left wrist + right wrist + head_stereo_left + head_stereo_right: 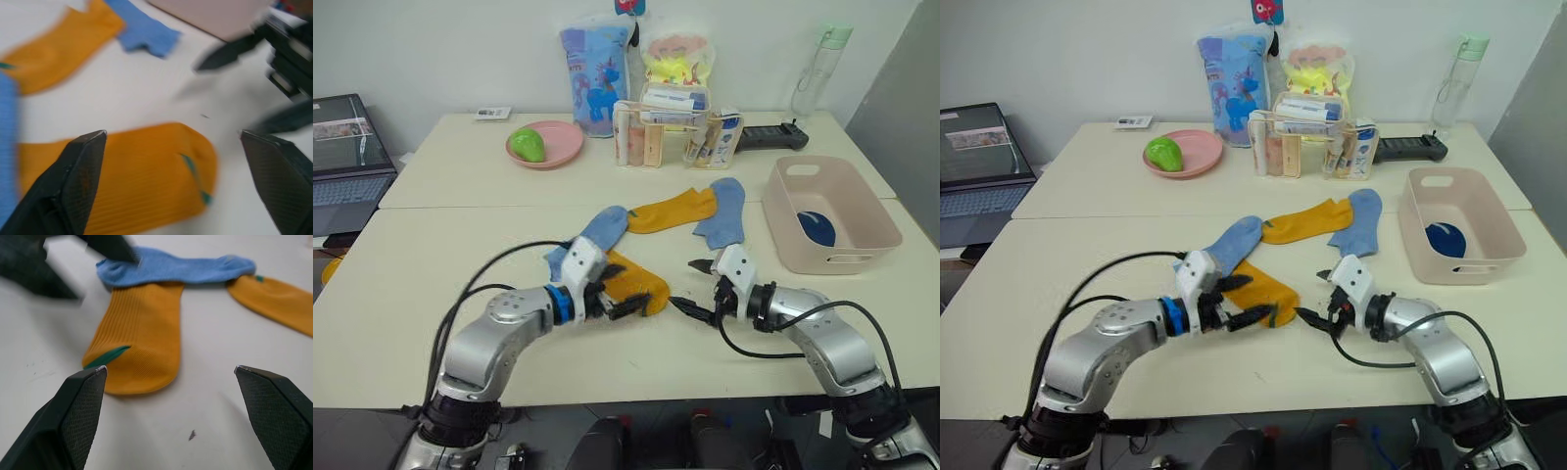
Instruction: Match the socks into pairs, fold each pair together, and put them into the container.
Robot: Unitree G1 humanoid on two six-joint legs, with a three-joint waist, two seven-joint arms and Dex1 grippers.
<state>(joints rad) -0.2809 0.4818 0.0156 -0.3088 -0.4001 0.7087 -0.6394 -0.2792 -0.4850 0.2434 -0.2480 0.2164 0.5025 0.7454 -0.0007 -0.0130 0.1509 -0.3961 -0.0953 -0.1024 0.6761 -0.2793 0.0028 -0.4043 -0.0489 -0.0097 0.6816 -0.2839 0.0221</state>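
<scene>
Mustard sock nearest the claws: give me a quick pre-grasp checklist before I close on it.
1. Left claw open: ok, fingers spread over the near mustard sock.
2. Right claw open and holding nothing: ok.
3. Sock free to lift: not ok, a light blue sock overlaps its far end.
4. Claws apart from each other: ok, but close, one on each side of the sock's toe.
5. Matching mustard sock reachable: ok, lying flat farther back, touching the second light blue sock.
6. Container ready: ok, a dark navy bundle inside, room left.
</scene>
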